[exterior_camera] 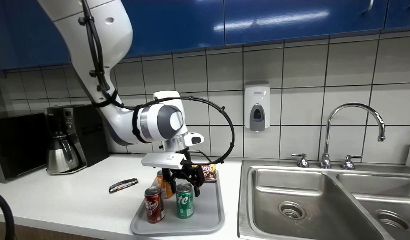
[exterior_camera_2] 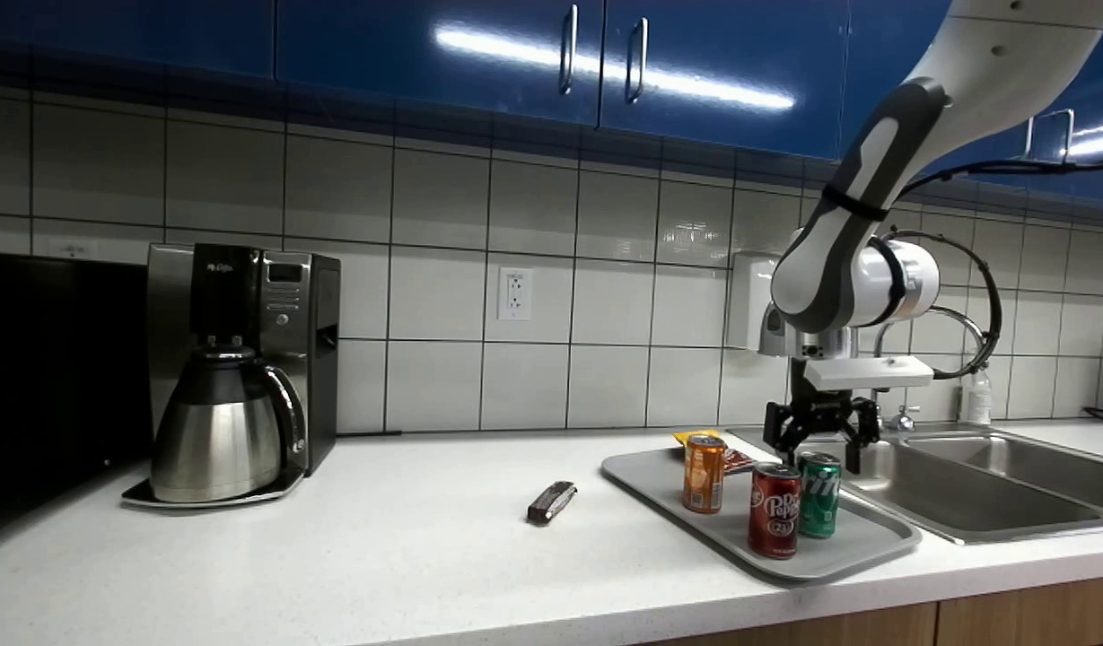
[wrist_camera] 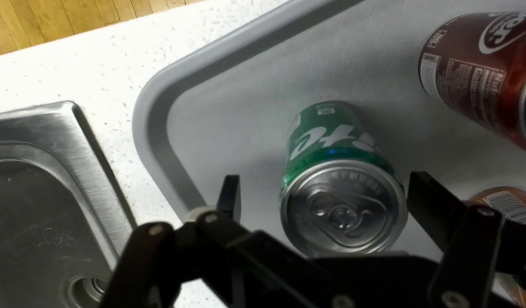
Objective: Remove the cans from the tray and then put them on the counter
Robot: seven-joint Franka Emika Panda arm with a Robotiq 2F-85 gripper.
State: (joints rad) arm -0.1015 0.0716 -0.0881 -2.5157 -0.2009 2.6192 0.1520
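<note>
the green can (wrist_camera: 342, 184) stands upright between the widely parted fingers (wrist_camera: 432, 203), nearer the right one in wrist view.

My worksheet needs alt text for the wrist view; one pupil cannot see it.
An open black gripper frames the top of a green can standing on a grey tray. At the picture's right are a cropped dark red can and a partly hidden orange can; at left, the pale counter and a steel sink.
</note>
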